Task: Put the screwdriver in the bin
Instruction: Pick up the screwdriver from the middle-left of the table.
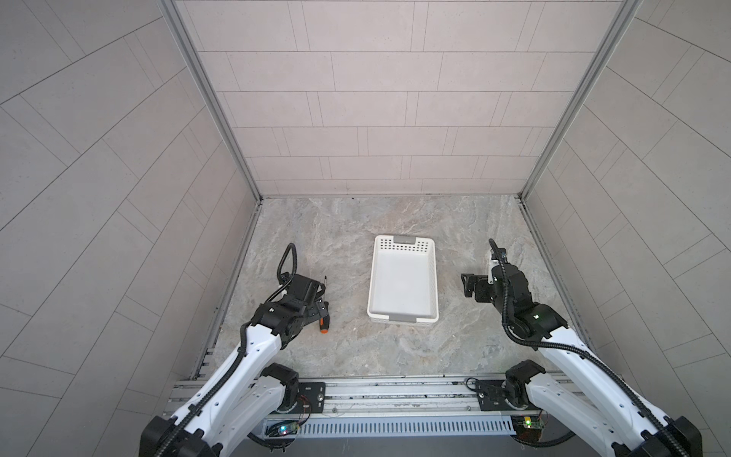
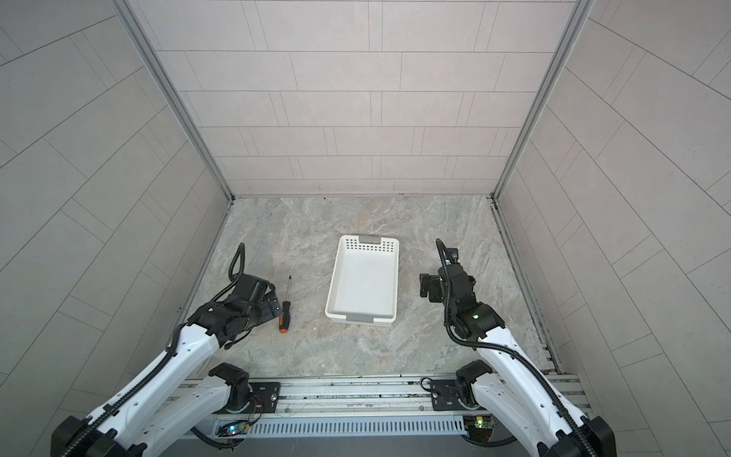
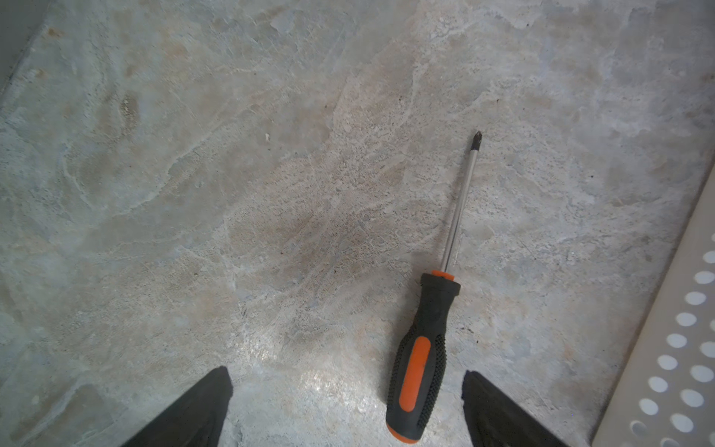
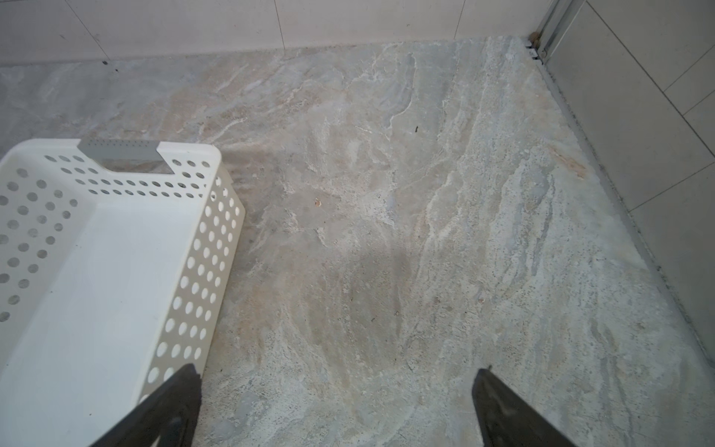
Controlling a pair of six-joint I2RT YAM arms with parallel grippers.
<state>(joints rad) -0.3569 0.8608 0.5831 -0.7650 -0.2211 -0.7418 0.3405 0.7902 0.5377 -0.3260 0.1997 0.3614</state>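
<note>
The slim screwdriver (image 3: 439,290), with a knobbly black-and-orange handle and thin steel shaft, lies flat on the mottled stone-look surface (image 3: 232,174). Its handle shows between the spread, empty fingers of the left tool (image 3: 346,373), apart from the perforated white plastic bin (image 1: 403,247). The right tool (image 4: 337,372) also gapes empty.

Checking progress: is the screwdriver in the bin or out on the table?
Out. The screwdriver lies flat on the table beside the bin, whose inside is empty.
</note>
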